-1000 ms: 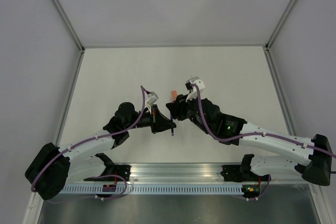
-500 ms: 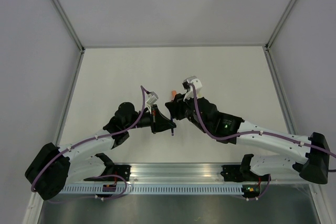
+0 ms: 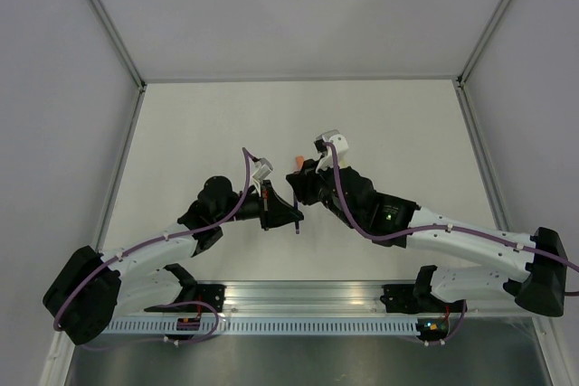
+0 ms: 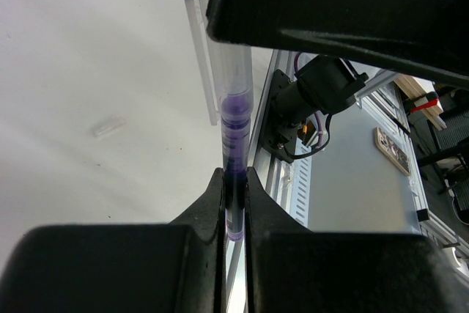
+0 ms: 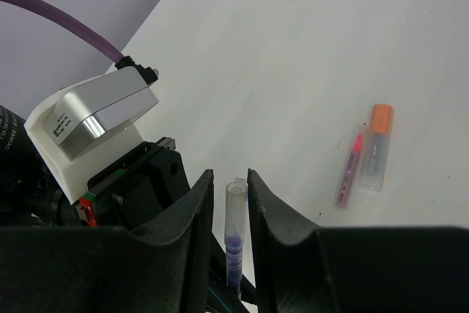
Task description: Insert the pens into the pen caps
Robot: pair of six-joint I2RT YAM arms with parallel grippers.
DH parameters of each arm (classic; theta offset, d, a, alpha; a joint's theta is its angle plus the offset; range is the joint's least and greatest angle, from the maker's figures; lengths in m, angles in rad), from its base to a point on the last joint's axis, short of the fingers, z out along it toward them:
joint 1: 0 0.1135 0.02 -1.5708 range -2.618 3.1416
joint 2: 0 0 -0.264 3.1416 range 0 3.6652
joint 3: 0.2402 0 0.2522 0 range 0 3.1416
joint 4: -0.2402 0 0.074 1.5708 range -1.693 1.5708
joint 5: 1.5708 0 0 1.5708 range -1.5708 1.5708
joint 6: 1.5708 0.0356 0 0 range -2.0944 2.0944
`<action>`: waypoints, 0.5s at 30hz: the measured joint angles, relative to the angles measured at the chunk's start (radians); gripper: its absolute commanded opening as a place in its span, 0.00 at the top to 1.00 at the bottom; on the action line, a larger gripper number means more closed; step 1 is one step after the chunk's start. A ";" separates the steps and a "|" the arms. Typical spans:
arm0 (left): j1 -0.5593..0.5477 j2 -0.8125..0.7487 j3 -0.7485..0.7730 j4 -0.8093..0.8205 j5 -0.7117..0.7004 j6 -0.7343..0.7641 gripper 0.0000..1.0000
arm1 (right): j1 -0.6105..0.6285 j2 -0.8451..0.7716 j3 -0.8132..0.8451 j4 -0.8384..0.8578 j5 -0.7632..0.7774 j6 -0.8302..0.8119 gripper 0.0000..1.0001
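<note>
Meeting at mid-table, left arm [image 3: 145, 250] and right arm [image 3: 461, 241] bend inward.
The left gripper [image 4: 234, 181] clamps the purple pen [image 4: 233, 119]; the right gripper [image 5: 231, 181] stands slightly apart around its clear cap [image 5: 235, 199].

The right gripper [image 5: 229, 177] being carried slightly leftward toward the left gripper [image 4: 233, 177], its jaws being narrowed around the clear cap [image 5: 235, 199] of the purple-inked pen [image 4: 234, 119], slim gaps being left either side

White table [image 3: 226, 115], pale grey walls [image 3: 298, 6], aluminium corner posts [image 3: 104, 20], metal rail [image 3: 308, 300] along near edge
</note>
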 measured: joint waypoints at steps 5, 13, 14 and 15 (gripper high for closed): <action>0.000 0.000 0.000 0.000 0.000 0.000 0.98 | 0.000 0.000 -0.003 0.001 -0.017 0.004 0.78; 0.000 0.000 -0.006 -0.023 0.003 0.000 0.98 | -0.005 -0.002 -0.053 0.032 -0.043 0.018 1.00; 0.000 0.000 -0.008 -0.024 0.003 0.000 0.98 | -0.005 -0.005 -0.061 0.040 -0.046 0.020 1.00; 0.000 0.000 -0.011 -0.024 0.003 0.000 0.98 | -0.006 -0.009 -0.070 0.048 -0.048 0.023 1.00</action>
